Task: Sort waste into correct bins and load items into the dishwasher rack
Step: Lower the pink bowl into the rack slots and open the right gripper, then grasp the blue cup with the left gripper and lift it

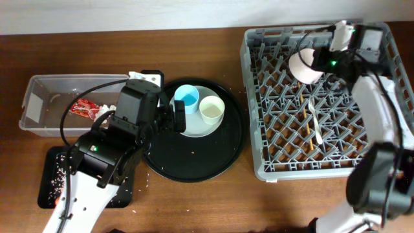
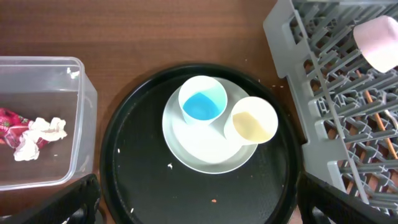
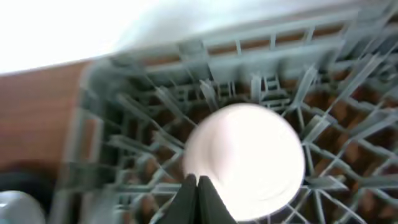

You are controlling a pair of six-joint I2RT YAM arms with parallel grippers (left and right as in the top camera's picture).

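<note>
Your right fingers [image 3: 198, 194] are shut on nothing, near the bowl [image 3: 245, 158]. The bowl is tipped on its side over the rack [image 1: 362, 162], near the rack's back left corner as the overhead camera shows it, with the round base facing your wrist camera (that view is blurred, so you cannot tell whether the bowl touches the pegs). Your left fingers [image 2: 74, 202] are spread wide with nothing between them and hover above the round black tray [image 2: 124, 162], which sits on the counter [image 1: 194, 207] just left of the rack. A pale plate [image 2: 205, 152] lies on that tray, toward its back. The blue cup [image 2: 202, 99] and the cream cup [image 2: 254, 119] stand upright on the plate, just beside each other, the cream one nearer the rack. Left of the round tray is the clear tub [image 2: 81, 124], holding the red wrapper [image 2: 9, 121] and the crumpled tissue [image 2: 40, 134], which touch each other. In front of the tub a shallow black tray [image 1: 48, 184] holds pale specks of scraps and is partly hidden by your left arm. A white fork [image 1: 314, 116] lies flat in the rack, just in front of the bowl.
</note>
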